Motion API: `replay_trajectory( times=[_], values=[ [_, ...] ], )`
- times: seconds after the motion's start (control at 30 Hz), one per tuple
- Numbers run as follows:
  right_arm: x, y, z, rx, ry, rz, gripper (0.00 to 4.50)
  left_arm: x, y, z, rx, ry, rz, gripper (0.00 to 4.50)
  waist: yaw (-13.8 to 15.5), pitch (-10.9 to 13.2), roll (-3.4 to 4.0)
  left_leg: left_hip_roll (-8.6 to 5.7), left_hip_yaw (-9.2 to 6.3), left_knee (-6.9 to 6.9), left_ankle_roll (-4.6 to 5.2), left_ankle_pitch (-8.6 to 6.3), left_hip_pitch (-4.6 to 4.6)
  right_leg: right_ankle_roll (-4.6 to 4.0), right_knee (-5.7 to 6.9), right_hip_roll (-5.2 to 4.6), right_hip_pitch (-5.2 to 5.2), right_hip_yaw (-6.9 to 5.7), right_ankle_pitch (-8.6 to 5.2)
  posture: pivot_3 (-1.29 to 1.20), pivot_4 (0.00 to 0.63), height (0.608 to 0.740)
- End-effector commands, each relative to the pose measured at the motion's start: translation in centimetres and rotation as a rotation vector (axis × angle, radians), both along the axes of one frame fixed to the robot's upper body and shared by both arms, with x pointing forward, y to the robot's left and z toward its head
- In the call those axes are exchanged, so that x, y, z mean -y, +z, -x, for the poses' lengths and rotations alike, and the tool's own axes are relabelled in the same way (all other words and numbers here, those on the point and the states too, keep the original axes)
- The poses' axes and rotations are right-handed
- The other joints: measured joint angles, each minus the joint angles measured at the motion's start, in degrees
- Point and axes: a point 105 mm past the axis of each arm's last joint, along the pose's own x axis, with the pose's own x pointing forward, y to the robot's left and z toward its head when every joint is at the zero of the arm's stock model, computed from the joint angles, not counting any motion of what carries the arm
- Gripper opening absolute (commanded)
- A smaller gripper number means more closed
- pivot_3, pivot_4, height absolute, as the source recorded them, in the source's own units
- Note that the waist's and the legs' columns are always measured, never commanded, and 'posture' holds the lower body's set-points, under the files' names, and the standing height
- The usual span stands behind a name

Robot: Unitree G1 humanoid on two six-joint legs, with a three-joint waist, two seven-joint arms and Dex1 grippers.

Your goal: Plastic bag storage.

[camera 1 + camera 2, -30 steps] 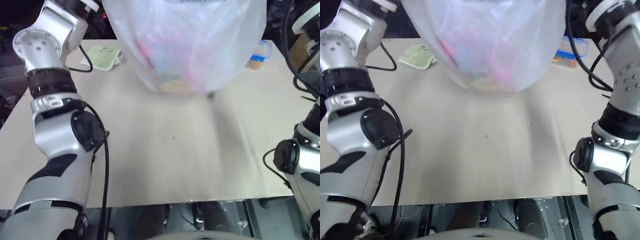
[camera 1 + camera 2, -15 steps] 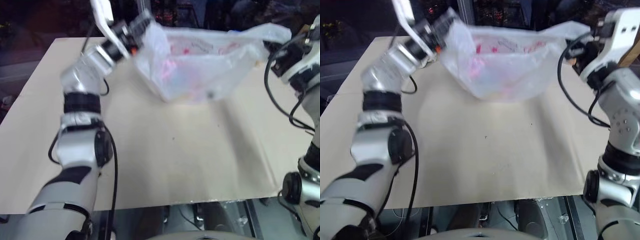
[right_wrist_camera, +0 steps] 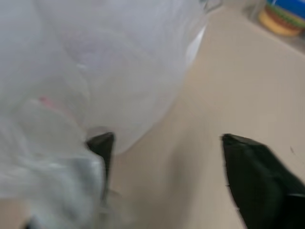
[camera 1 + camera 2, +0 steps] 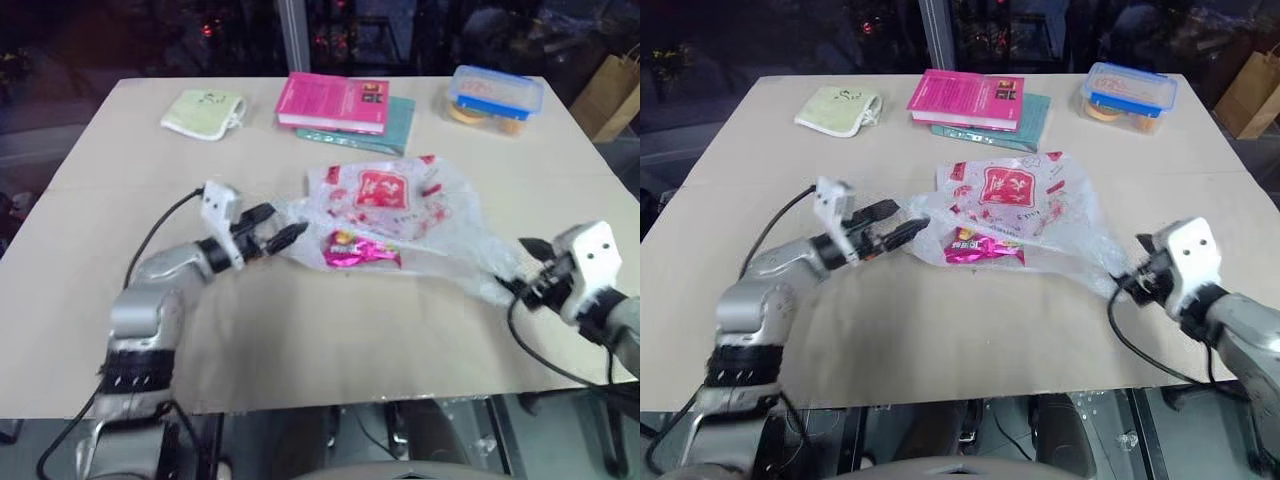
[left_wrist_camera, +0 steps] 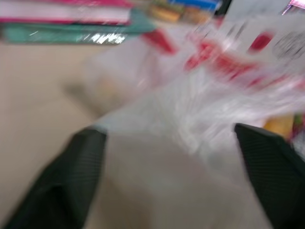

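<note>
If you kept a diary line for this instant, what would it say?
plastic bag: flat on table | left pincer: open at bag's edge | right pincer: open at opposite edge

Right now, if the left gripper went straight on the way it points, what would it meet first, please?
The left gripper points at the plastic bag, whose near corner lies between its open fingers; it would likely push into that film first, then the magenta snack packet.

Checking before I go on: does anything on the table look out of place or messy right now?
The plastic bag lies crumpled and spread flat mid-table, not stored, between the open left gripper and open right gripper. A magenta snack packet sits at its near edge. Whether that is inside or under the film, I cannot tell.
</note>
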Motion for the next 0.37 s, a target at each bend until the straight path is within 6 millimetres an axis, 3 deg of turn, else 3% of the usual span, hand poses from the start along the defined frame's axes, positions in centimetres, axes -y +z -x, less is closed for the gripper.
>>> replay_trajectory(
  times=[0.03,0.1,0.23,0.37],
  values=[
    [1.7,1.9,3.4,0.027,0.055,0.047,4.43,-3.3,-0.1,3.8,-0.024,0.024,-0.049,4.50,0.02,-0.04,0.09,0.01,0.00,-0.10,0.00,0.00,0.26,0.00,-0.09,-0.01,0.24,0.00,-0.01,0.00,0.150,0.740],
    [2.8,1.7,4.9,-0.023,0.059,0.062,4.43,-5.2,-0.5,5.3,-0.063,0.056,-0.070,4.50,0.01,-0.08,0.14,0.11,0.00,-0.26,0.04,-0.04,0.48,-0.07,-0.44,0.02,0.52,-0.03,-0.07,0.00,0.150,0.740],
    [3.9,1.7,6.7,-0.066,0.085,0.027,4.43,-7.8,-0.4,6.4,-0.083,0.130,-0.092,4.50,1.05,-0.12,0.09,0.23,-0.09,-0.14,0.01,-0.04,0.52,-0.16,-0.74,0.00,0.70,-0.21,-0.17,0.00,0.150,0.740],
    [4.8,2.4,7.2,-0.067,0.093,-0.037,4.43,-8.3,0.0,6.5,-0.070,0.143,-0.102,4.50,1.09,-0.12,0.10,0.22,-0.05,-0.16,-0.26,-0.20,0.72,-0.17,-0.88,-0.46,0.99,-0.53,-0.16,0.00,0.150,0.740]
  ],
)
